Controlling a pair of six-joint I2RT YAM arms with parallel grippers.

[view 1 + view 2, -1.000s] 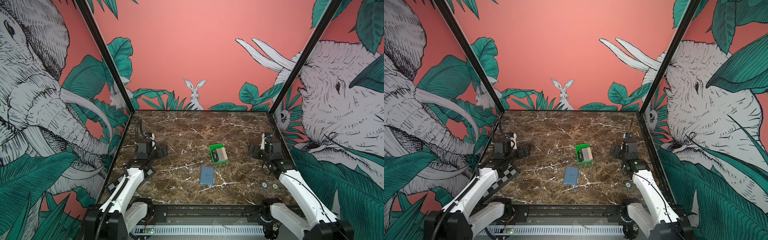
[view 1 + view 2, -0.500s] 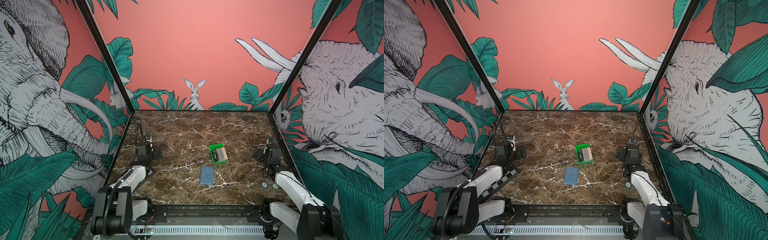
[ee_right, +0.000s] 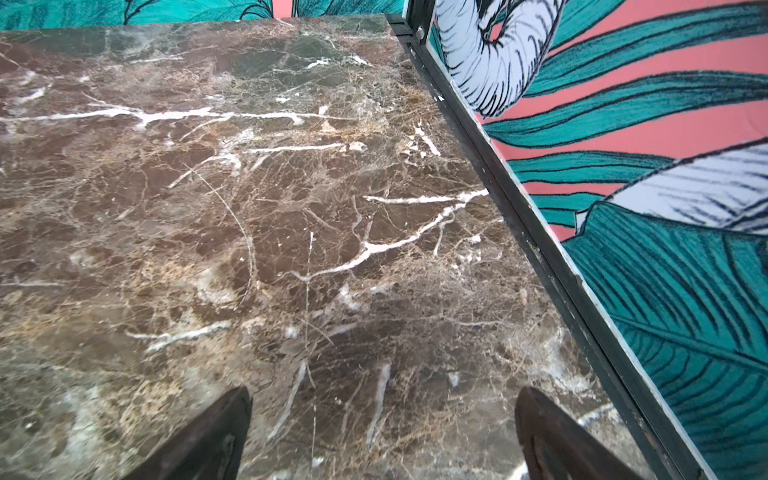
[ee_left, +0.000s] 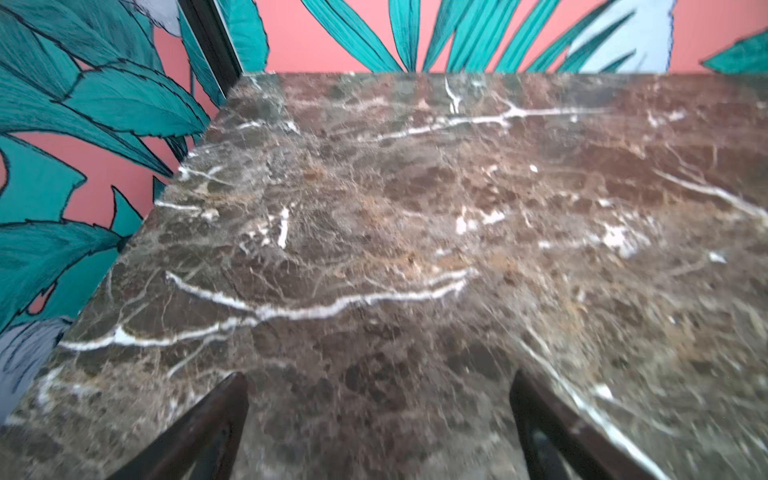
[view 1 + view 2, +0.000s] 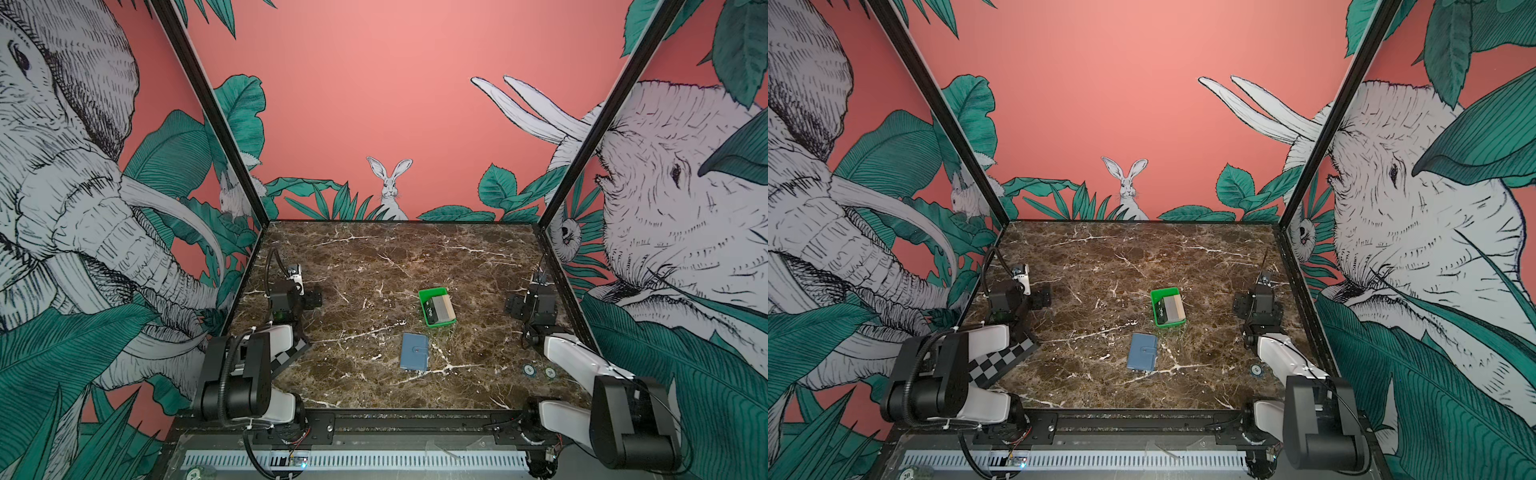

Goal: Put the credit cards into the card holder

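The credit cards (image 5: 439,309) (image 5: 1170,309), one black with white lettering and others grey and beige, lie stacked in a small green tray (image 5: 424,296) (image 5: 1156,296) at the table's middle. The slate-blue card holder (image 5: 414,352) (image 5: 1143,352) lies closed on the marble just in front of the tray. My left gripper (image 5: 311,299) (image 5: 1043,297) (image 4: 378,376) rests open at the left edge, far from both. My right gripper (image 5: 513,305) (image 5: 1239,305) (image 3: 384,392) rests open by the right wall. Both wrist views show only bare marble between the fingers.
Two small round tokens (image 5: 528,369) (image 5: 550,372) lie on the marble near the right arm's base. A checkerboard plate (image 5: 286,357) (image 5: 1005,359) sits on the table under the left arm. Painted walls close the table at the left, right and back.
Both arms have lowered their grippers a little, keeping them low near the table's sides. Tray, cards and holder have not moved.
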